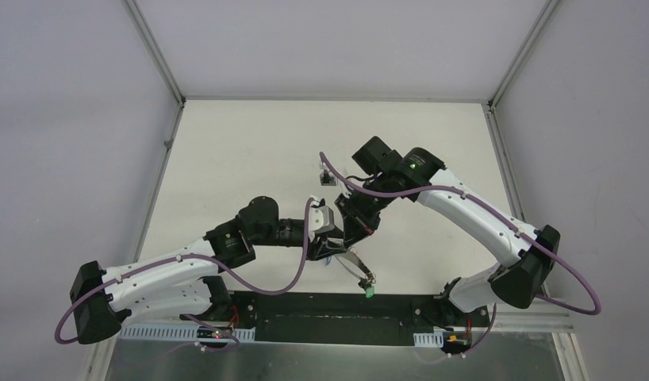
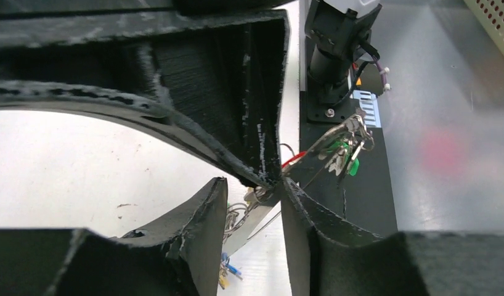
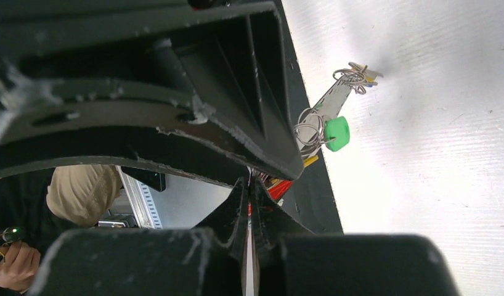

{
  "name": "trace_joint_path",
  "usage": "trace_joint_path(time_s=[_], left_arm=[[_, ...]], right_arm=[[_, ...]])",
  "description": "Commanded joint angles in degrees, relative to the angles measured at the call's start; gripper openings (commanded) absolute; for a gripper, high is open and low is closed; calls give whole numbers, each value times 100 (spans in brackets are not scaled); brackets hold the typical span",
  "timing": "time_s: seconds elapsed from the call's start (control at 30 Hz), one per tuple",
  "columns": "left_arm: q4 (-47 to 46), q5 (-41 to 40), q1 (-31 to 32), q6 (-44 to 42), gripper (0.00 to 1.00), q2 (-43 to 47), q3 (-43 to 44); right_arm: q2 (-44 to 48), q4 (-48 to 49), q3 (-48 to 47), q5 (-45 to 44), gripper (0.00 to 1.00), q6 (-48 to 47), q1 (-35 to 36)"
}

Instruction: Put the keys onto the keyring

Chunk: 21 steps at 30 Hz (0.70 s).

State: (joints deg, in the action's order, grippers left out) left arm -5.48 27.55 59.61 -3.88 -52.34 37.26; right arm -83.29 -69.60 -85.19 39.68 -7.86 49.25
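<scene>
The keyring (image 1: pixel 355 266), a thin grey band, runs from the two grippers down toward the table's near edge. My right gripper (image 3: pixel 248 185) is shut on the keyring, whose band shows edge-on between its pressed fingers. A green-headed key (image 3: pixel 337 132) and small wire rings hang on the band (image 3: pixel 329 98); a red tag (image 3: pixel 281 188) sits close to the fingertips. My left gripper (image 2: pixel 254 197) is open, its fingers (image 2: pixel 203 228) either side of the band (image 2: pixel 257 222). Keys with blue and yellow tags (image 2: pixel 230 271) dangle below. More keys, one with a green tag (image 2: pixel 347 155), hang farther along the band.
The black base plate (image 1: pixel 321 309) lies along the near edge, under the keyring's lower end. A small grey object (image 1: pixel 328 176) behind the grippers is part of my right wrist's camera mount. A person's hand (image 3: pixel 15 271) shows beyond the table edge.
</scene>
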Motion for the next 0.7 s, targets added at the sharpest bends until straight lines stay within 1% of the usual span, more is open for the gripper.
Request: trace_joint_path(time_s=[0.0,0.07,0.2,0.23,0.47,0.5,0.6,0.67], left_arm=[[-424,146,76,-83,33,-29,-26],[-426,185,77,-101,24,-39,-26],[-419,232,81,-129,2,-23,-25],[-419,233,80,-119,0,-26,-25],[-404,49,77,43,0,94,-30],[-410,-11,84,94,0,131,-34],[-435,-312,80,339,0,259,-63],[-473,-533,77,538,0,362,-98]], right_arm=[[111,175,-158,337,0,-38,-12],[113,176,-148,334,0,-34,-12],[128,181,-143,295,0,-32,-15],[135,184,-139,295,0,-32,-13],[174,253,-108,189,0,-15,-7],[193,295,-97,169,2,-13,-12],[286,439,-28,63,22,23,-21],[368,555,24,-80,32,67,-42]])
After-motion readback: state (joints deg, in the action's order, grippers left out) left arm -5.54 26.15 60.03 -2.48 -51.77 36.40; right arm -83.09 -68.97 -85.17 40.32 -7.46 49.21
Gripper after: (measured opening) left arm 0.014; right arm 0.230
